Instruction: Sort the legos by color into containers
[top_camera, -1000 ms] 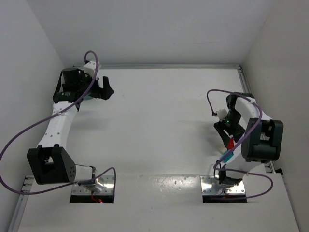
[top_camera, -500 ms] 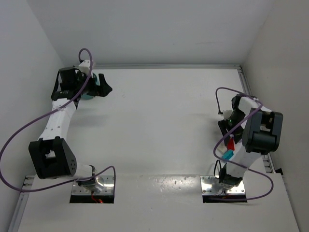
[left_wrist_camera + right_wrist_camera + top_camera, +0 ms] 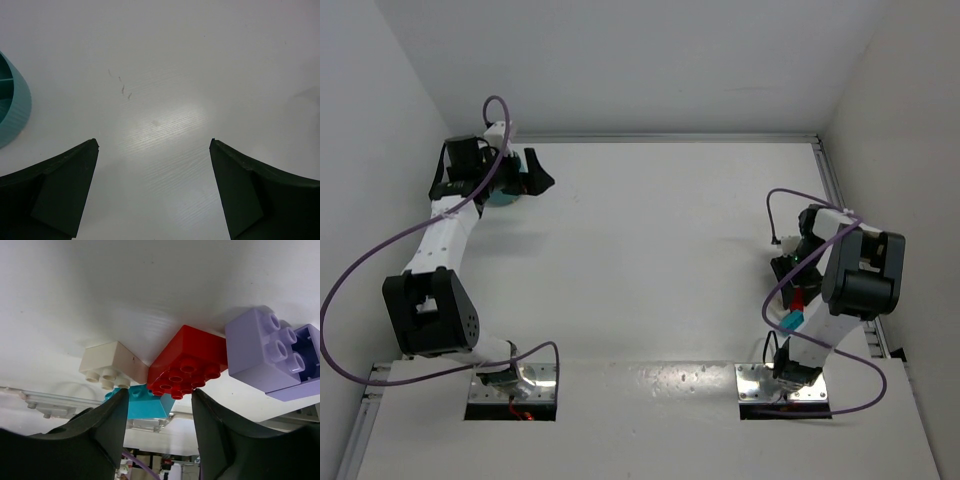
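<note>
A pile of legos lies near the right arm's base. In the right wrist view I see a red brick (image 3: pixel 187 362), a cyan brick (image 3: pixel 145 402), a cream brick (image 3: pixel 107 362) and two pale purple bricks (image 3: pixel 260 350). My right gripper (image 3: pixel 158 394) is open, its jaws on either side of the cyan brick and the red brick's edge. The top view shows this gripper (image 3: pixel 788 272) above the red brick (image 3: pixel 798 297) and cyan brick (image 3: pixel 790 320). My left gripper (image 3: pixel 533 182) is open and empty beside the teal bowl (image 3: pixel 503 196), which sits at the left edge of the left wrist view (image 3: pixel 12 110).
White walls close in on the left, far and right sides. A metal rail (image 3: pixel 830 190) runs along the table's right edge. Purple cables (image 3: pixel 380 260) loop from both arms.
My right arm has folded back and dropped its gripper toward the legos near its base. My left arm has pulled slightly toward the far left corner by the bowl.
</note>
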`<state>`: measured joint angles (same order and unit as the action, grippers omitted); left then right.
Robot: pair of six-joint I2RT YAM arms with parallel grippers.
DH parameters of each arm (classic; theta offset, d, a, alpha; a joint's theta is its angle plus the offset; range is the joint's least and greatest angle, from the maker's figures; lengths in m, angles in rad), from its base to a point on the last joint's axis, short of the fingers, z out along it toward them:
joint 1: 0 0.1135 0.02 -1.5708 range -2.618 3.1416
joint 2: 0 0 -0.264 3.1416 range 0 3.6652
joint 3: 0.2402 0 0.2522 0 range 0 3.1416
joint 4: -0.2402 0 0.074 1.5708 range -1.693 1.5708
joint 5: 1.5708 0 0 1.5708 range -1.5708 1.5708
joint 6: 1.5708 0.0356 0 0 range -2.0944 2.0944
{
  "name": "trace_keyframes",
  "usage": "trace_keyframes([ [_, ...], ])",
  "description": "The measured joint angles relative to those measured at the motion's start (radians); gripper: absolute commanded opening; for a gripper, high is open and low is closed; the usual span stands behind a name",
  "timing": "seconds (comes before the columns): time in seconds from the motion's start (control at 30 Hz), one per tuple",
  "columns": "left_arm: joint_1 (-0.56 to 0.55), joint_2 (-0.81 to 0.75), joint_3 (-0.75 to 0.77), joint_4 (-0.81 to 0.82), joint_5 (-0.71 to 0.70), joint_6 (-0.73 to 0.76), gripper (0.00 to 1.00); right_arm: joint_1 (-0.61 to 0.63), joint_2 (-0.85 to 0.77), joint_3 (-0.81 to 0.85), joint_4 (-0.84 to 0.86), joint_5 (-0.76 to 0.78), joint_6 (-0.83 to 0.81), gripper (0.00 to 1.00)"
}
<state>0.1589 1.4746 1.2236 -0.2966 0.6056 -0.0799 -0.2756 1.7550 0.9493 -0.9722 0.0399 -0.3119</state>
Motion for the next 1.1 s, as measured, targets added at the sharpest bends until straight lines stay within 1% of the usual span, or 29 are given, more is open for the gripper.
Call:
trace_keyframes([
  [0.1, 0.003, 0.001, 0.002, 0.001, 0.005, -0.007, 1.0, -0.01, 0.0, 0.0, 0.001, 0.0, 0.001, 0.49],
  [0.13, 0.005, 0.002, 0.002, 0.002, 0.006, -0.008, 1.0, -0.015, 0.002, 0.001, 0.002, -0.001, -0.002, 0.46],
  [0.27, 0.011, 0.003, 0.003, 0.011, 0.008, -0.011, 1.0, -0.033, 0.023, 0.006, 0.021, -0.008, -0.014, 0.39],
  [0.6, 0.017, 0.019, 0.004, 0.024, 0.009, -0.024, 1.0, -0.013, 0.096, 0.089, -0.017, -0.059, -0.036, 0.35],
  [0.77, 0.02, 0.027, 0.004, 0.032, 0.009, -0.037, 1.0, 0.037, 0.101, 0.106, -0.007, -0.079, -0.036, 0.35],
  [0.87, 0.02, 0.029, 0.004, 0.037, 0.009, -0.037, 1.0, 0.089, 0.101, 0.11, -0.005, -0.083, -0.036, 0.35],
  [0.9, 0.02, 0.029, 0.004, 0.037, 0.009, -0.037, 1.0, 0.102, 0.101, 0.112, -0.002, -0.088, -0.035, 0.36],
  [1.1, 0.035, 0.029, -0.004, 0.038, 0.031, -0.038, 1.0, 0.2, 0.101, 0.119, 0.013, -0.097, -0.028, 0.36],
])
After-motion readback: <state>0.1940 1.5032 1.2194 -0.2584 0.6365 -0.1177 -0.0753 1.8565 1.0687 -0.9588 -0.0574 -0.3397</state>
